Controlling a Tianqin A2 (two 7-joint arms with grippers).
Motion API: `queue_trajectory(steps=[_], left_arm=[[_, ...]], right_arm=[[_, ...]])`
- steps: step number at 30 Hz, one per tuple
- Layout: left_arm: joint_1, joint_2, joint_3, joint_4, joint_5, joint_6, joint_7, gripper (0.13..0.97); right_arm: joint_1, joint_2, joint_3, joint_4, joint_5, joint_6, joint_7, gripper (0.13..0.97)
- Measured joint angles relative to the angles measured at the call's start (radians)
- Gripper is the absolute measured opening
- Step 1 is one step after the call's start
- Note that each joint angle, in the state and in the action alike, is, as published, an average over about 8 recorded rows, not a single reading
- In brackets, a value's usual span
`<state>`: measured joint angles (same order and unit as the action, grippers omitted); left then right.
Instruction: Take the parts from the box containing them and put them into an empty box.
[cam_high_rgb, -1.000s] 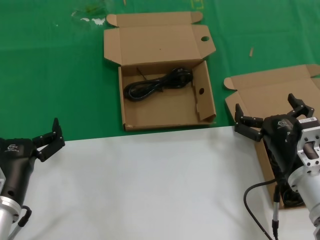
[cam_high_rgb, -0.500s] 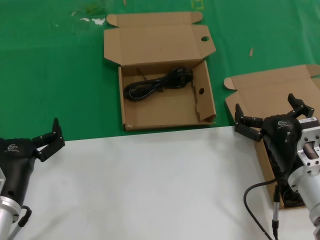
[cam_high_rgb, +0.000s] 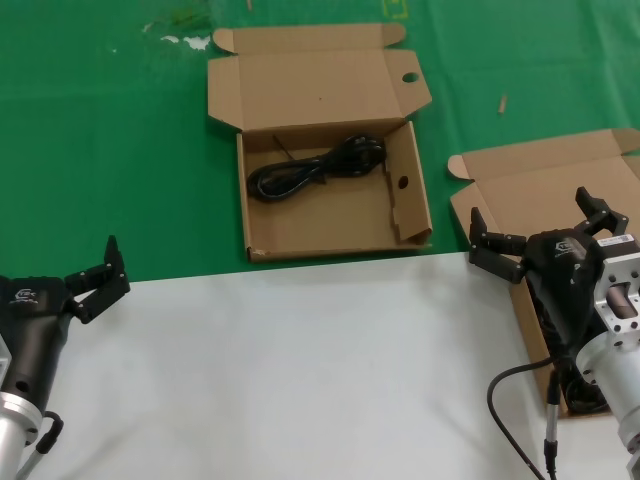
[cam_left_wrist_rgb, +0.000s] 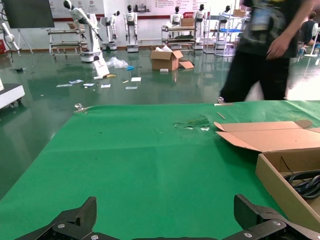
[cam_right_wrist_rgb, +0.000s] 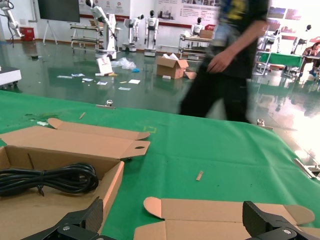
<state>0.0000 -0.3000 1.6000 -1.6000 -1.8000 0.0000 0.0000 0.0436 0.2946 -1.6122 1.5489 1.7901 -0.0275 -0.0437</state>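
One black coiled power cord (cam_high_rgb: 315, 168) lies in the far half of the open box with round holes (cam_high_rgb: 330, 235), on the green mat at the middle. It also shows in the right wrist view as a cord (cam_right_wrist_rgb: 50, 180), and in the left wrist view as a cord (cam_left_wrist_rgb: 306, 183). The second brown box (cam_high_rgb: 540, 185) sits at the right, and my right arm hides most of its inside. My right gripper (cam_high_rgb: 530, 210) hovers open over it with nothing between its fingers; only the lid (cam_right_wrist_rgb: 225, 215) shows in its wrist view. My left gripper (cam_high_rgb: 95, 280) is open at the near left, at the edge of the mat.
A white table surface (cam_high_rgb: 300, 370) fills the near side, and the green mat (cam_high_rgb: 120, 150) lies beyond it. Small scraps (cam_high_rgb: 503, 103) and white flecks (cam_high_rgb: 180, 40) dot the mat. A person (cam_left_wrist_rgb: 270, 50) walks past behind the table.
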Motion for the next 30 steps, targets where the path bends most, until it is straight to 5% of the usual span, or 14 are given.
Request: queue_trajectory(steps=[30], left_arm=[[0.0,0.0,0.0,0.0,0.0,0.0,0.0,0.966]], right_arm=[[0.0,0.0,0.0,0.0,0.0,0.0,0.0,0.966]])
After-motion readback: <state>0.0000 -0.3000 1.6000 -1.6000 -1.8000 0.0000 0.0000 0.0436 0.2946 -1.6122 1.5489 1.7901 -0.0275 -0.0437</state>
